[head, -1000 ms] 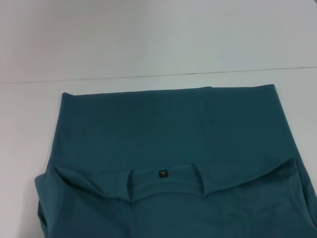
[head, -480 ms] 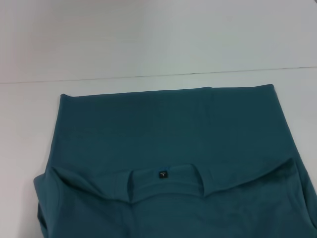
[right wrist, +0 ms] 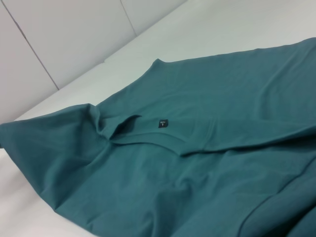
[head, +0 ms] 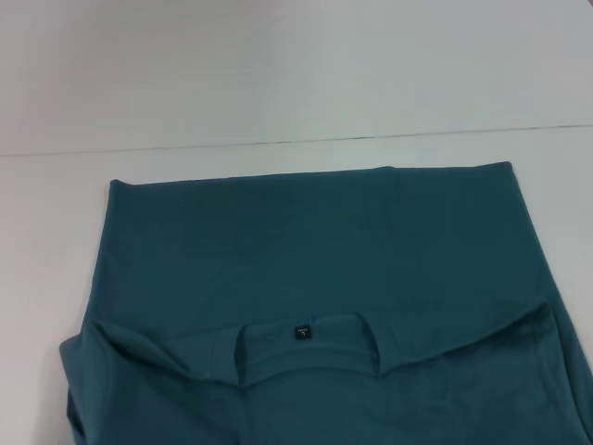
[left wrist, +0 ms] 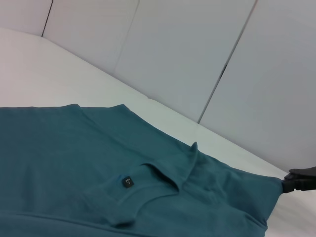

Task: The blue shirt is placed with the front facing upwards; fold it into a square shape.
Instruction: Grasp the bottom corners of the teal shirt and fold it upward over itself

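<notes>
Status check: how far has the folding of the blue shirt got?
Partly done. The blue shirt lies on the white table with its collar half folded over the body; the neck label faces up and no chest lettering shows. In hand: in the left wrist view a dark pincer is at one corner of the folded layer. Left: it is still wide, with loose sleeves, so more folds are needed for a square.

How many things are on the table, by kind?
Shirt: 1, blue, partly folded, with its neck label showing.
Gripper: 1, the right one, seen dark at the shirt's corner in the left wrist view.
Table: 1, white.
Total: 3.
</notes>
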You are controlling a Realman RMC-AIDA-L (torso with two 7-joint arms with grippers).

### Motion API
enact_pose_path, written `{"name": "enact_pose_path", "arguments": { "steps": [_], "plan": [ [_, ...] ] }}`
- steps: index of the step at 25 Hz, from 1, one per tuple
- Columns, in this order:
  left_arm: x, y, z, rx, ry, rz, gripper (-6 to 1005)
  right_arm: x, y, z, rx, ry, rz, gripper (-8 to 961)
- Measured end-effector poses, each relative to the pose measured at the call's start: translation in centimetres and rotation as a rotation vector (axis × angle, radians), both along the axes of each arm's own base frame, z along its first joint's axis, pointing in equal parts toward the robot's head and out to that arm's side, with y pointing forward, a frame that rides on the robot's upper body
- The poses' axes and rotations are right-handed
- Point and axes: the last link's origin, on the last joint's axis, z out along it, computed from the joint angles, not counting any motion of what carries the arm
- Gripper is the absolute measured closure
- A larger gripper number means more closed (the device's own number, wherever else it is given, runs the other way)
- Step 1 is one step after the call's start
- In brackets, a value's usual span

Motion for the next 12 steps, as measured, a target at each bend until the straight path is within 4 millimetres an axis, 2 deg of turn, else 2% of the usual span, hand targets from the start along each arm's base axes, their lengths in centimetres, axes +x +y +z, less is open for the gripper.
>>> {"name": "enact_pose_path", "arguments": {
  "steps": [6,12],
  "plan": [
    [0.1,0.2,0.0,0.012,-0.009,-0.002,963,-0.1,0.4,0.2,0.021,0.004,0.004,921],
    [0.3,0.8,0.3,0.061,-0.034,0.002,963,-0.2,1.7,0.5,0.086,0.026,-0.007,920]
  ]
}}
